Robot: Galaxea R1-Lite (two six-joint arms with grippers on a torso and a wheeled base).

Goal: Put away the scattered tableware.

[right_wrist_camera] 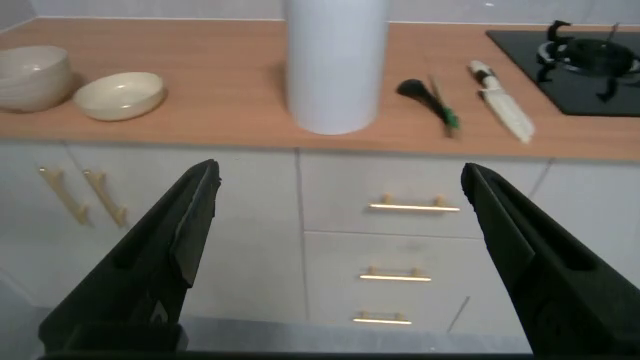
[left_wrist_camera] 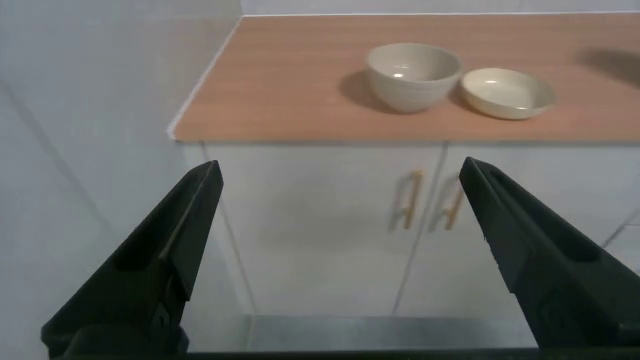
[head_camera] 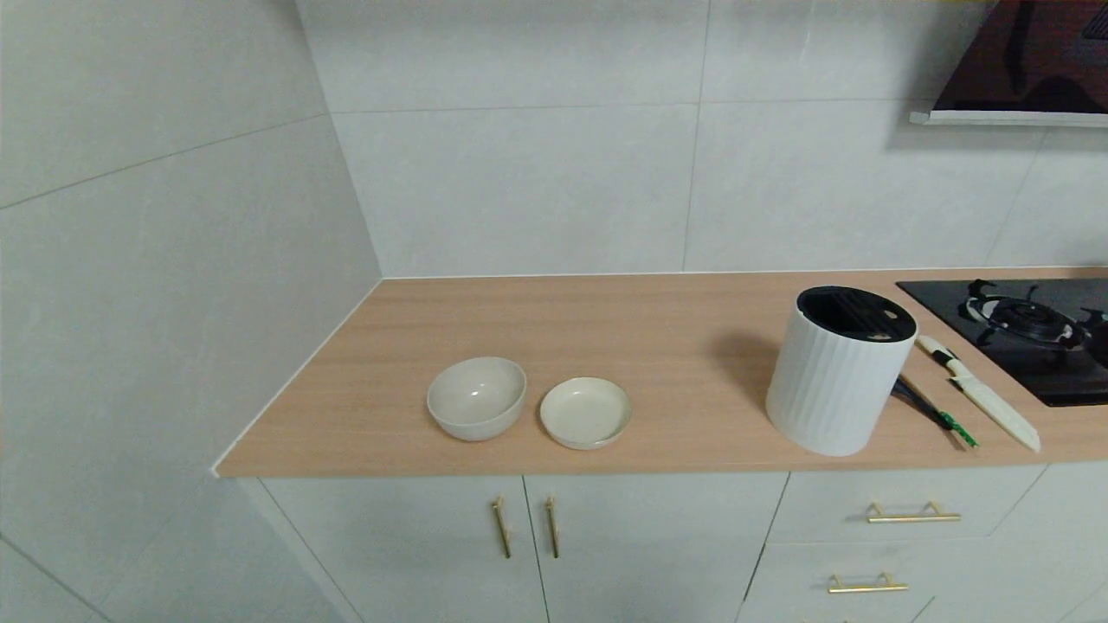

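A cream bowl [head_camera: 477, 396] [left_wrist_camera: 412, 74] [right_wrist_camera: 32, 76] and a shallow cream dish [head_camera: 585, 411] [left_wrist_camera: 506, 92] [right_wrist_camera: 119, 95] sit side by side near the front edge of the wooden counter [head_camera: 606, 337]. A white ribbed utensil holder [head_camera: 840, 370] [right_wrist_camera: 336, 62] stands to their right. Beside it lie a black utensil with a green band [head_camera: 935, 415] [right_wrist_camera: 430, 98] and a white-handled knife [head_camera: 982, 394] [right_wrist_camera: 502, 100]. My left gripper [left_wrist_camera: 335, 190] is open, held off the counter before the cabinet doors. My right gripper [right_wrist_camera: 340, 190] is open too, facing the drawers below the holder.
A black gas hob [head_camera: 1026, 333] [right_wrist_camera: 575, 55] occupies the counter's right end. Tiled walls close the back and left. White cabinet doors with gold handles [head_camera: 524, 526] [left_wrist_camera: 430, 200] and drawers [head_camera: 913, 515] [right_wrist_camera: 415, 207] lie below the counter.
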